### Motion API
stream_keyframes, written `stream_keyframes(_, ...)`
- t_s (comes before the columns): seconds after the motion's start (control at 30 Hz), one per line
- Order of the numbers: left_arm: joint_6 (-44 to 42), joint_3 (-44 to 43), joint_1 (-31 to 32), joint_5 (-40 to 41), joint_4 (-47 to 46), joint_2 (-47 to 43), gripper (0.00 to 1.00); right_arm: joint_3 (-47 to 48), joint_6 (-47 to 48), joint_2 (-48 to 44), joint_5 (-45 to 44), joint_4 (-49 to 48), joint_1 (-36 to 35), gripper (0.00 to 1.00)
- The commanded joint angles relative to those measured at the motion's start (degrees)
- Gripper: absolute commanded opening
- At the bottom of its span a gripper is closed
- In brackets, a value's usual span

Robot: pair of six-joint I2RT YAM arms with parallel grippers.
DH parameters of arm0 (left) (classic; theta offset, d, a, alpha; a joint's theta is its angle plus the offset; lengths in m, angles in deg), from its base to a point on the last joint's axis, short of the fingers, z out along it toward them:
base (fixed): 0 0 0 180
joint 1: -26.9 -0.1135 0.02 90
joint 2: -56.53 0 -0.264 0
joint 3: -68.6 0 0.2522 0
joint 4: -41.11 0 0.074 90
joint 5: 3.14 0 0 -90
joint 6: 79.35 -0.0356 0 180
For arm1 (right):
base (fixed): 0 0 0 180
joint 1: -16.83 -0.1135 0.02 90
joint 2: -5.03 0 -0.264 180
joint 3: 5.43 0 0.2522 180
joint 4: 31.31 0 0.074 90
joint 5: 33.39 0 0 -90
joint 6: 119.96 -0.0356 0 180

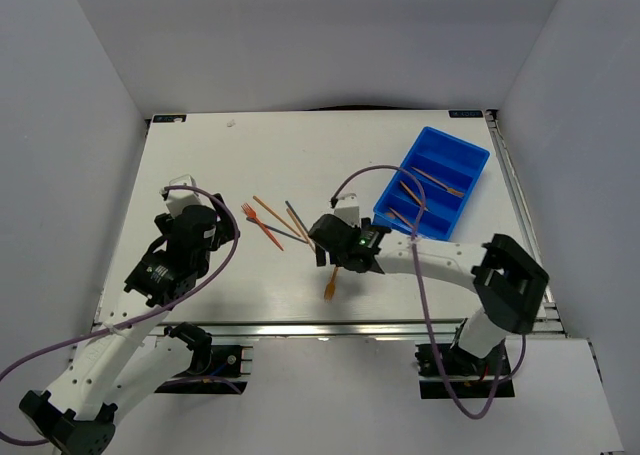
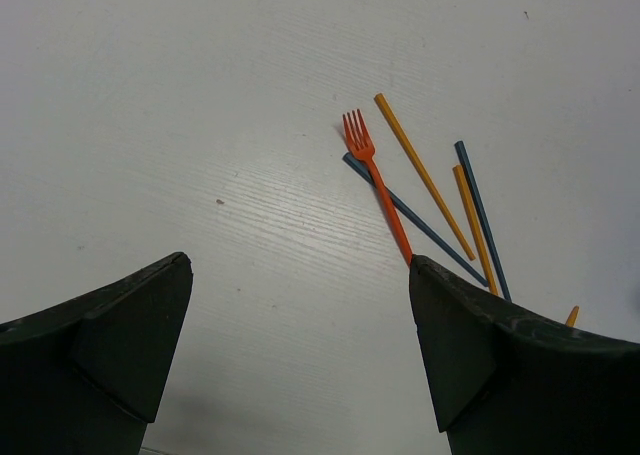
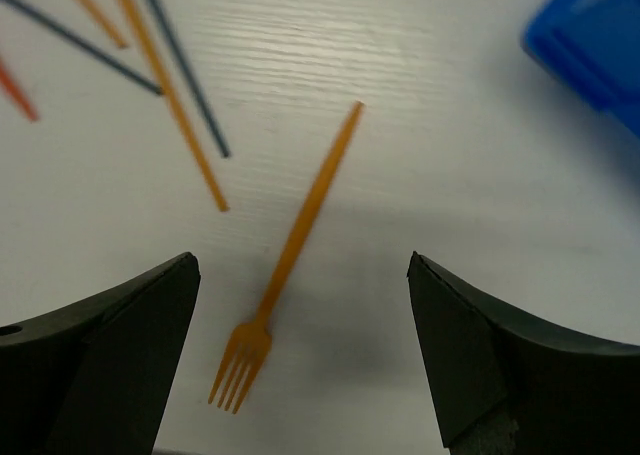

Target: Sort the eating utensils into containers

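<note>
Orange fork (image 3: pixel 299 240) beside loose sticks (image 3: pixel 171 95)

White table (image 1: pixel 300 155) — blue tray (image 1: pixel 458 143), orange fork (image 3: pixel 300 235).

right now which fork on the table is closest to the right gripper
The orange fork, lying alone on the table between the open right gripper's fingers. The red fork lies farther left, among the sticks.

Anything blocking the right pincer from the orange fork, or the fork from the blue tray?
Nothing visible: the open right pincer hangs over the orange fork, with bare table between fork and blue tray.
</note>
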Motion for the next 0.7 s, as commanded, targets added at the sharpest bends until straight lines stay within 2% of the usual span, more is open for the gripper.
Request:
stream_keyframes(0.0, 0.1, -0.2, 0.1, 0.7, 0.0, -0.2, 0.98, 10.0, -30.7, 3.8, -11.2, 20.6, -0.7, 0.89)
stream_keyframes(0.03, 0.0, -0.1, 0.1, 0.5, -0.1, -0.2, 0.98, 10.9, -31.7, 6.5, -12.1, 25.5, -1.4, 0.89)
stream_keyframes(0.1, 0.0, -0.2, 0.1, 0.4, 0.0, -0.3, 0.98, 11.8, -31.0, 8.6, -11.8, 25.5, -2.6, 0.89)
stream_keyframes(0.3, 0.2, 0.0, 0.1, 0.6, 0.1, -1.6, 0.98, 10.4, -27.0, 14.2, -4.9, 16.4, -2.9, 0.84)
stream_keyframes(0.33, 0.2, 0.0, 0.1, 0.6, 0.0, -1.8, 0.98, 11.4, -27.7, 15.8, -4.8, 16.8, -2.9, 0.78)
stream_keyframes(0.4, 0.1, 0.0, 0.1, 0.6, 0.0, -2.0, 0.98, 13.0, -29.0, 17.3, -5.1, 19.9, -2.9, 0.72)
stream_keyframes(0.43, 0.1, 0.0, 0.1, 0.6, 0.0, -1.8, 0.98, 13.8, -29.4, 18.4, -5.2, 20.5, -2.9, 0.65)
stream_keyframes(0.5, 0.2, 0.0, 0.1, 0.5, 0.0, -1.7, 0.98, 13.7, -29.6, 18.9, -4.9, 20.3, -2.9, 0.62)
stream_keyframes(0.53, 0.1, 0.0, 0.1, 0.4, -0.1, -1.7, 0.98, 13.3, -29.5, 19.1, -4.2, 19.8, -2.9, 0.51)
stream_keyframes(0.6, 0.1, 0.0, 0.1, 0.3, -0.1, -1.7, 0.98, 11.9, -28.9, 19.2, -3.3, 17.9, -2.8, 0.39)
stream_keyframes(0.67, 0.1, 0.0, 0.1, 0.3, -0.1, -1.9, 0.98, 10.0, -28.1, 18.6, -1.3, 15.8, -2.7, 0.12)
